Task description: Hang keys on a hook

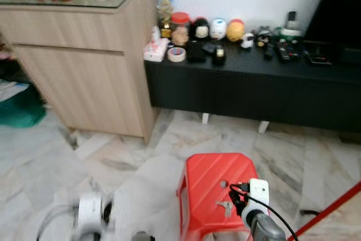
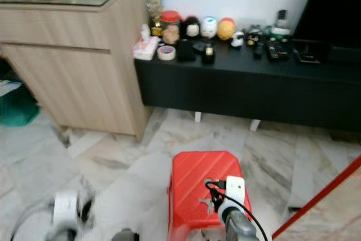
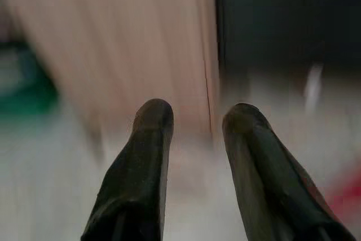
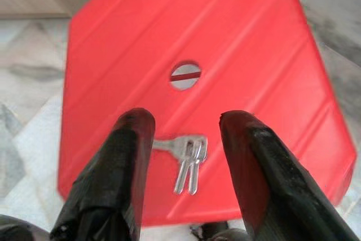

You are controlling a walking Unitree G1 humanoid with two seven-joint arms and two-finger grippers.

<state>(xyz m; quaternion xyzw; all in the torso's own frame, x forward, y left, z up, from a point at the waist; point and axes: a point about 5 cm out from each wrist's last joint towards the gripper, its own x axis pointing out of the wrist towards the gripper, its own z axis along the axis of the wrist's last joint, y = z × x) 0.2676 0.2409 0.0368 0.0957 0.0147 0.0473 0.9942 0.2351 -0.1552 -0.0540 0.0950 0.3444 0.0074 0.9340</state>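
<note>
Right gripper (image 4: pixel 183 139) is lowered wide open around the keys (image 4: pixel 189 159) near the stool's (image 4: pixel 254 55) front edge, straddling them to grasp.

Red plastic stool (image 4: pixel 254 55) stands on the marble floor (image 1: pixel 67 156). Its seat has a round hole at centre. A bunch of silver keys (image 4: pixel 189 159) lies flat on the seat, just beside the hole. Behind the stool, a low black cabinet (image 1: pixel 254 91) runs along the wall, carrying a tape roll (image 1: pixel 176 54), a red-lidded jar (image 1: pixel 180 28), small figurines and remote controls. A wooden sideboard (image 1: pixel 84 66) adjoins it.
</note>
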